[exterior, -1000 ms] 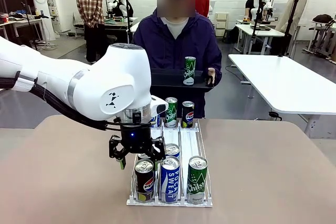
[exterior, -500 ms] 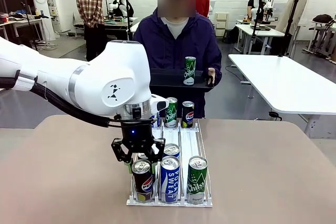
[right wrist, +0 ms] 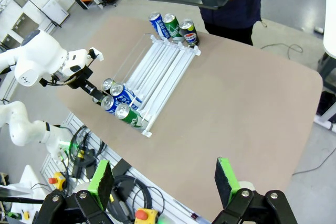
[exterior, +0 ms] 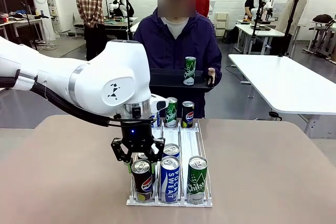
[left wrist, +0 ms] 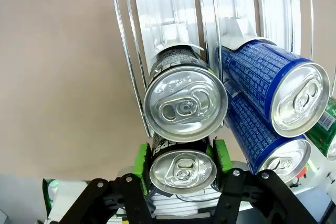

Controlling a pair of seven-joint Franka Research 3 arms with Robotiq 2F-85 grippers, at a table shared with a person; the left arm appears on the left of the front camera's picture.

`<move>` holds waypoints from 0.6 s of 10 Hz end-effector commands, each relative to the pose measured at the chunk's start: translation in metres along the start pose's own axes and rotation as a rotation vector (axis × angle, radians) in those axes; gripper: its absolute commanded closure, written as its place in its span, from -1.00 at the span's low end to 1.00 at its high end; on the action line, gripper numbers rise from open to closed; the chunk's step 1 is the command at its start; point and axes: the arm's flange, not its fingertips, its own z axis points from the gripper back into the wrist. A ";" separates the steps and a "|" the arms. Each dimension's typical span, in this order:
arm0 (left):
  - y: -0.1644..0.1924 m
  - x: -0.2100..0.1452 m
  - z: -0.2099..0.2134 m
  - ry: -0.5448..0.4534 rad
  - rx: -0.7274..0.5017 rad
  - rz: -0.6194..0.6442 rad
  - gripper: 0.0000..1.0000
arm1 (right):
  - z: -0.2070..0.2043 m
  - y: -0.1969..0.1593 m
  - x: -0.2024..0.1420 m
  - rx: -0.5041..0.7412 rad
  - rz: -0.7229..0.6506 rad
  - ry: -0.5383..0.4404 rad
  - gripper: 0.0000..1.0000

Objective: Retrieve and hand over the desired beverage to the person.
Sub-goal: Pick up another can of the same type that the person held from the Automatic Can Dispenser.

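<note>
Since a second ago the left gripper [exterior: 137,162] has shifted slightly, its pads now clamping an upright black Pepsi can [exterior: 143,180].

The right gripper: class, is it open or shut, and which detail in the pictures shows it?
Open. In the right wrist view the right gripper has its green pads set wide apart, nothing between them, high above the table.
</note>
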 end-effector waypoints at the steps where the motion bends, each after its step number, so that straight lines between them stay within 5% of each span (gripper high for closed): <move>1: -0.004 -0.008 0.025 -0.018 0.030 -0.044 0.99 | -0.003 0.000 -0.002 0.027 0.011 -0.013 -1.00; 6: -0.009 -0.025 0.139 -0.059 0.037 -0.145 0.99 | -0.003 0.000 -0.002 0.027 0.011 -0.013 -1.00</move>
